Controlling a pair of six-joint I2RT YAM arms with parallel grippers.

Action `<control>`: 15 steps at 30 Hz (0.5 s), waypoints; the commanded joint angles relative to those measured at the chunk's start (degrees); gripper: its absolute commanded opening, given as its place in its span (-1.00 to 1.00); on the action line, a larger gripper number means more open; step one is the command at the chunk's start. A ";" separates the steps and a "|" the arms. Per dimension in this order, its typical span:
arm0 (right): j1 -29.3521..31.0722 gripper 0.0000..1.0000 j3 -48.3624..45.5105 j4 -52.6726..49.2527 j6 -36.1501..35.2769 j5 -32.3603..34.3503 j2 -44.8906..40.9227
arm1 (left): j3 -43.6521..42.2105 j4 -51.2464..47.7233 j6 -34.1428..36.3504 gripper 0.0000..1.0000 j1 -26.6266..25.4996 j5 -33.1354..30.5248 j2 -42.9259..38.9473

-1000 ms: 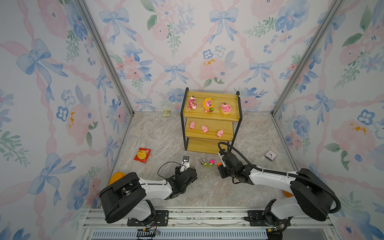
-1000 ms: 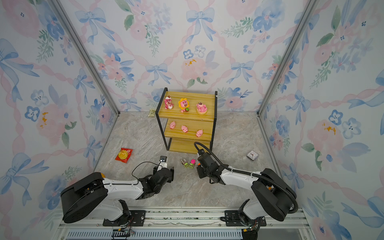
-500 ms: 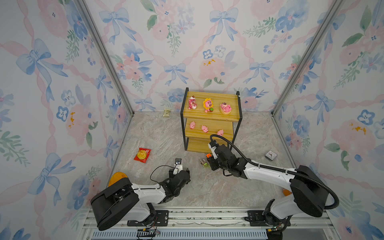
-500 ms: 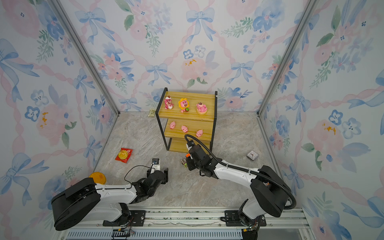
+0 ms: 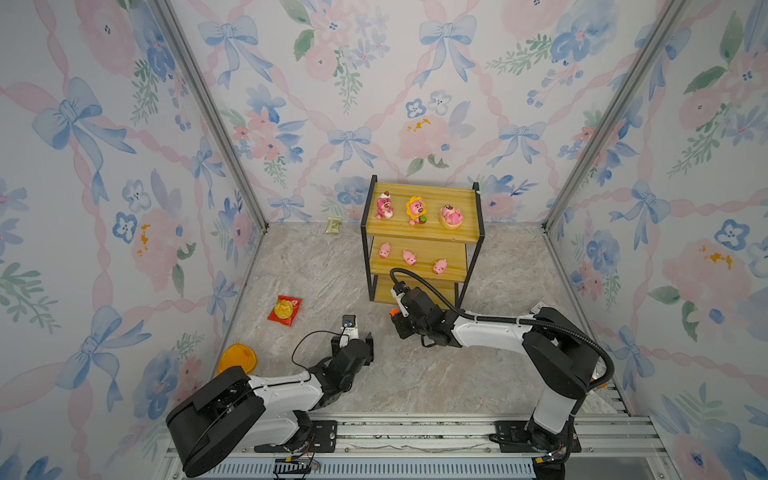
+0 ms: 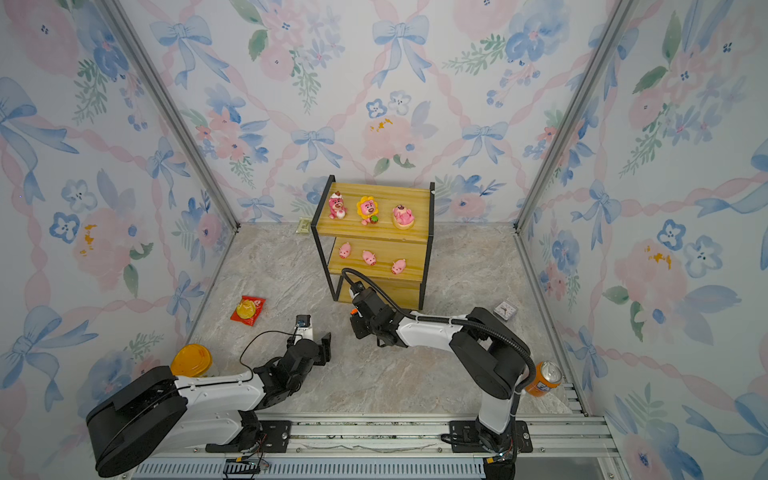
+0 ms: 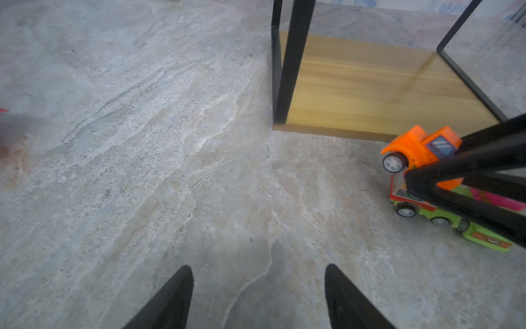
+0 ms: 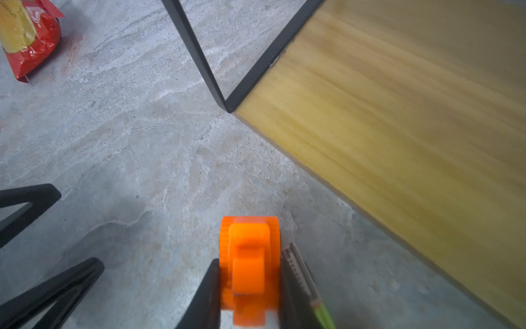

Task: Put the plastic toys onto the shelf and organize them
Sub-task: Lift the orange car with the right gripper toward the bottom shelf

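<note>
Toy truck, small orange plastic one (image 8: 249, 262), clenched in right fingers (image 8: 209, 293), just off the front corner of the three-tier yellow-board, black-frame shelf (image 8: 398, 114), not on it yet. Left fingers (image 7: 173, 296) released, totally empty, hanging over grey marbled tabletop (image 7: 142, 142).

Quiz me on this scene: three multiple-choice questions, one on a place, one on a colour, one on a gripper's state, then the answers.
1. Where on the shelf do the three pink pigs stand? A top board; B middle board; C bottom board.
2. What colour is the car in the right gripper? A white; B blue; C orange.
3. How is the left gripper? A open, empty; B shut on a pig; C shut on the car.
Answers: 1 B, both top views show them on the middle board. 2 C, both wrist views show it orange. 3 A, its wrist view shows jaws apart, nothing between.
</note>
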 commanded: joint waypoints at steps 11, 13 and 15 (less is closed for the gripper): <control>1.03 -0.47 4.53 0.00 0.20 1.87 3.41 | -2.05 0.49 2.82 0.49 1.89 2.25 -2.77; 1.03 -0.48 4.57 0.78 -0.04 1.94 4.06 | -2.13 0.59 2.82 0.49 1.93 2.29 -2.74; 1.03 -0.48 4.65 2.00 -0.17 2.09 4.71 | -2.23 0.73 2.68 0.49 1.93 2.38 -2.80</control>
